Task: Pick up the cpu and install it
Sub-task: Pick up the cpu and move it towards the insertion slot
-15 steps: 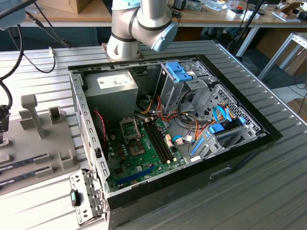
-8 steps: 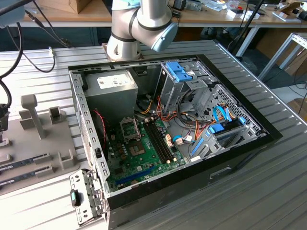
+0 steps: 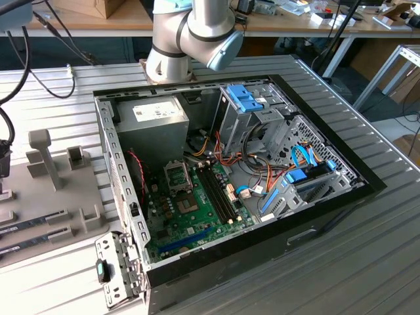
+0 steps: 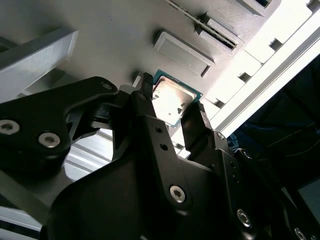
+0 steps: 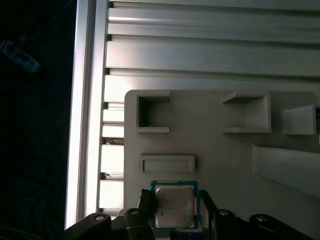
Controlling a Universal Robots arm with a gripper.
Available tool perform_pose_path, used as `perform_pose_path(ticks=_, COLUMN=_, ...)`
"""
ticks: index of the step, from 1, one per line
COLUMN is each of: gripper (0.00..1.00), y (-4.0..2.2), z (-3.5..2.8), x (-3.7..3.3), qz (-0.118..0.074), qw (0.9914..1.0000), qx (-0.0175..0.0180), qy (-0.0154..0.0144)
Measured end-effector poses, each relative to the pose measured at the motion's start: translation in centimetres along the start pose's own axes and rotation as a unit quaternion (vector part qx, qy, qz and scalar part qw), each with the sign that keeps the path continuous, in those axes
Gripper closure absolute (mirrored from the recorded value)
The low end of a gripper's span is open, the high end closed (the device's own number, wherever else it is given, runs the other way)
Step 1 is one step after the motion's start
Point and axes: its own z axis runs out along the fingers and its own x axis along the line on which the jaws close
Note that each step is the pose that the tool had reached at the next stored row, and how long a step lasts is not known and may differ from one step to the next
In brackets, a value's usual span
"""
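Note:
The cpu [image 5: 174, 209], a small square chip with a silvery top and a green rim, sits between the two black fingers [image 5: 205, 204] of my gripper [image 5: 175, 201] over a grey fixture plate [image 5: 210, 155]. In the second wrist view the cpu [image 4: 172, 101] again lies in the gripper [image 4: 173, 96], and the fingertips [image 4: 146, 86] touch its opposite edges. I cannot tell whether the chip rests on the plate or hangs just above it. The green motherboard [image 3: 190, 213] with its open socket [image 3: 176, 176] lies inside the open computer case [image 3: 262, 249] in the exterior view.
The grey plate has raised blocks and pockets [image 5: 152, 114] near the chip, and a ribbed aluminium table [image 5: 210, 45] runs under it. Inside the case are a power supply [image 3: 152, 118], drive cages [image 3: 252, 108], cables and memory slots [image 3: 216, 190]. The arm's base [image 3: 190, 33] stands behind the case.

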Motion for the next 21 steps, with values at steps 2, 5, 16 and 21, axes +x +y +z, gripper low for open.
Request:
perform_pose_path(ticks=2, gripper=0.53, y=0.01, z=-0.13, x=0.00, qz=0.000, qw=1.00000, qx=0.0000, qy=0.0000)
perform_pose_path(ticks=5, gripper=0.53, y=0.01, z=-0.31, x=-0.01, qz=0.000, qw=1.00000, qx=0.0000, qy=0.0001)
perform_pose_path(ticks=16, gripper=0.53, y=0.03, z=-0.72, x=-0.02, qz=0.000, qw=1.00000, qx=0.0000, qy=0.0000)
perform_pose_path(ticks=21, gripper=0.53, y=0.04, z=-0.83, x=-0.02, qz=0.000, qw=1.00000, qx=0.0000, qy=0.0000)
